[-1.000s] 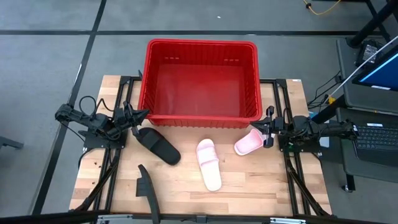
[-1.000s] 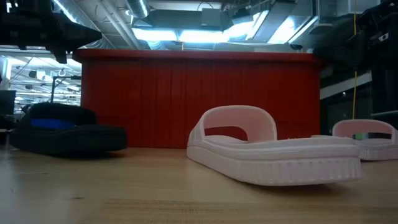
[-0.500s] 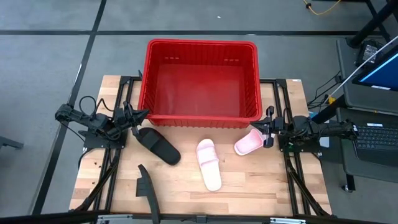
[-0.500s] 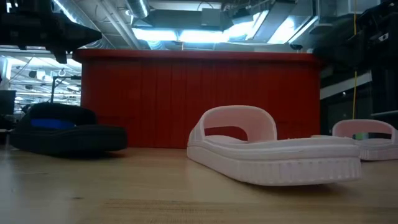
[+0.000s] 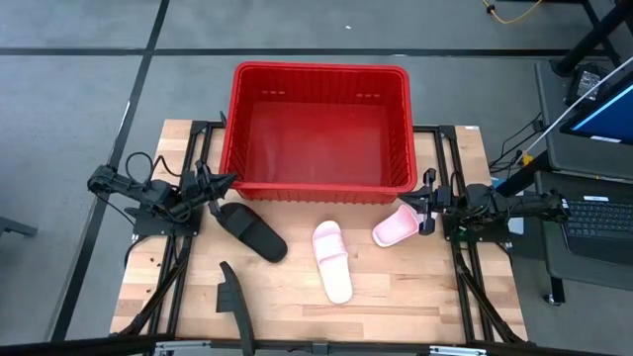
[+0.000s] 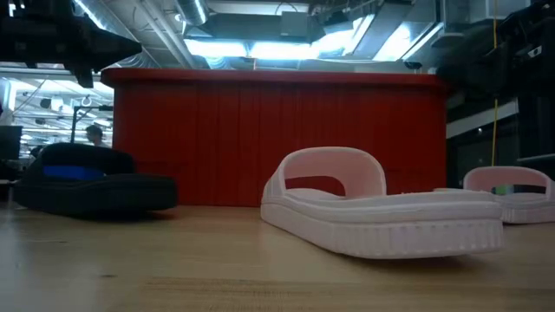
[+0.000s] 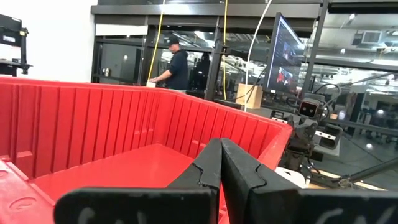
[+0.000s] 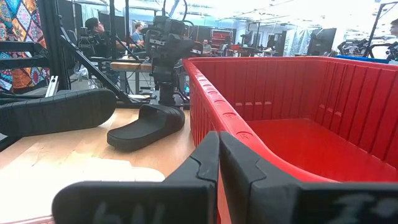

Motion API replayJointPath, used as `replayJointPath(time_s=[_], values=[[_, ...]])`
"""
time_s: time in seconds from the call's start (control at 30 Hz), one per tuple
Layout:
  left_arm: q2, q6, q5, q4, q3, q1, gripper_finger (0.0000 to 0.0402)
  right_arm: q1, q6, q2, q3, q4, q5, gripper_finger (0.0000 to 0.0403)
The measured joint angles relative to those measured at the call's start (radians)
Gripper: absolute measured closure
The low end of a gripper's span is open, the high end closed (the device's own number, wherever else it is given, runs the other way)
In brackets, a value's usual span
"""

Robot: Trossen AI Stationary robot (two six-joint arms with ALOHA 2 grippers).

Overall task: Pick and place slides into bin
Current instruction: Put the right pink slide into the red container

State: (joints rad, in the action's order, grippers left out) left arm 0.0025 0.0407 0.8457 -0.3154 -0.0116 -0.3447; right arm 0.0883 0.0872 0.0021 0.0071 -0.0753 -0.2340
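Both grippers, left [image 5: 229, 181] and right [image 5: 410, 202], pinched together, flanking ribbed red plastic bin [image 5: 321, 74], wooden table [image 5: 396, 287].

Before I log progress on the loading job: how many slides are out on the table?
4, all on the table, none in the bin: black slide by the left gripper, black slide at the front edge, pink slide mid-table, pink slide by the right gripper.

Both arms are matte black with loose black cables; each pincer [image 7: 220, 163] [image 8: 219, 154] has angular, wedge-shaped dark fingers.
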Motion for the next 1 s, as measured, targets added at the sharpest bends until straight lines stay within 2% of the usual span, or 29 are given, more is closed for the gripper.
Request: replayJointPath(time_s=[0.23,0.67,1.0], values=[[0.0,-0.06,-0.002,-0.002,0.0,0.0,0.04,0.0,-0.03,0.0,0.0,-0.001,0.0,0.0386],[0.0,-0.064,-0.004,-0.003,0.0,0.0,0.04,0.0,-0.034,0.0,0.0,-0.001,0.0,0.0386],[0.0,0.006,-0.026,-0.003,0.0,0.0,0.04,0.0,-0.031,0.0,0.0,-0.003,0.0,0.0386]])
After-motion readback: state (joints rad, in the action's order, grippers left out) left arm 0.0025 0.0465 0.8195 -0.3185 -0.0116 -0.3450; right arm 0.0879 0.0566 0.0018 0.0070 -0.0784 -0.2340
